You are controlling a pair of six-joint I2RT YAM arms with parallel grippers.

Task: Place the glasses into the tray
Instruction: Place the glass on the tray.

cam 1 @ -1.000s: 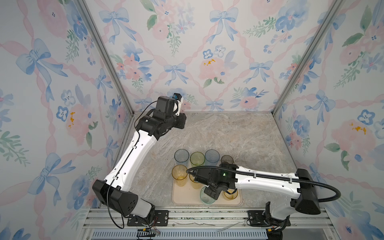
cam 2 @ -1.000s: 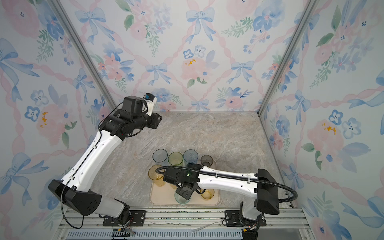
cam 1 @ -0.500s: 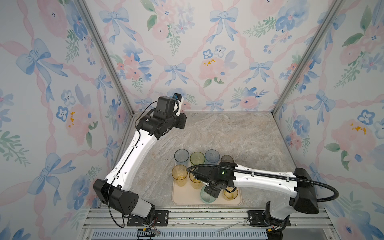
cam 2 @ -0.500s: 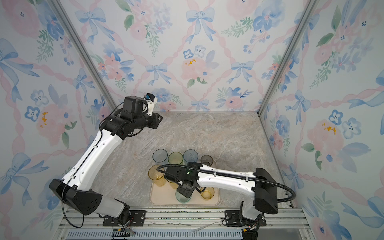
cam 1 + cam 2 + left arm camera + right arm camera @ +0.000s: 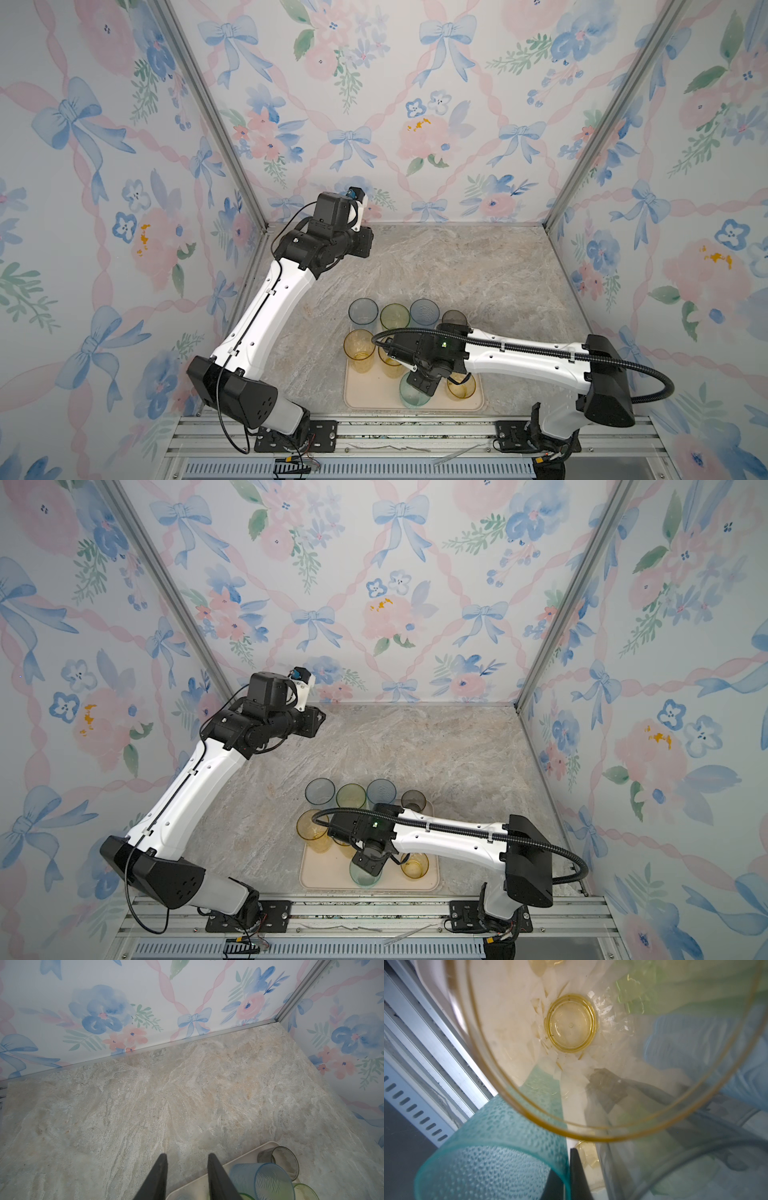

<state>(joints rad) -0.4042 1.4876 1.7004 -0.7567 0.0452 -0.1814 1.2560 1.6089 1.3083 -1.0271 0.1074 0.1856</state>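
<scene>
While a top view is showing only the right tool point(image 5: 422, 380) covering the translucent teal tumbler point(image 5: 409, 397) at the near edge of the flat cream rounded-corner tray point(image 5: 365, 395), the right wrist view is revealing its black fingers point(image 5: 577, 1174) clenching that tumbler's dimpled rim; the left tool point(image 5: 187, 1155) is hanging released above the veined stone bench point(image 5: 145, 1095).
</scene>
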